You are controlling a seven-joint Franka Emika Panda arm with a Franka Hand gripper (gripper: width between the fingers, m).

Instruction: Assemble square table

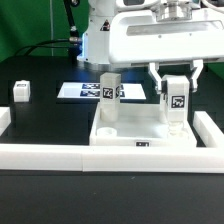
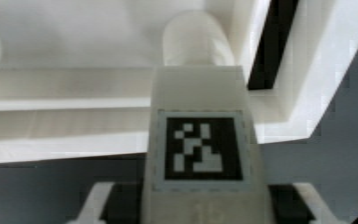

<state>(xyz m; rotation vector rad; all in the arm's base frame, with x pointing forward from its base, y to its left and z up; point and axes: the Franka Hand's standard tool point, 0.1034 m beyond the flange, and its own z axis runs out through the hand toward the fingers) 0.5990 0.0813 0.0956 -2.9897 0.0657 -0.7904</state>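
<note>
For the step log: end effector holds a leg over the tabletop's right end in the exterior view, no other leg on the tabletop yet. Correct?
No. The exterior view shows a standing leg upright on the tabletop, at its left. The end effector has its held leg at the right, as stated.

Black matte worktop [image 1: 45, 125]; green backdrop [image 1: 30, 22] behind it; thin black cable [image 1: 40, 46] across the backdrop; light even, soft.

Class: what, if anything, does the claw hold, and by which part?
The claw holds a white tagged leg by its upper end.
</note>
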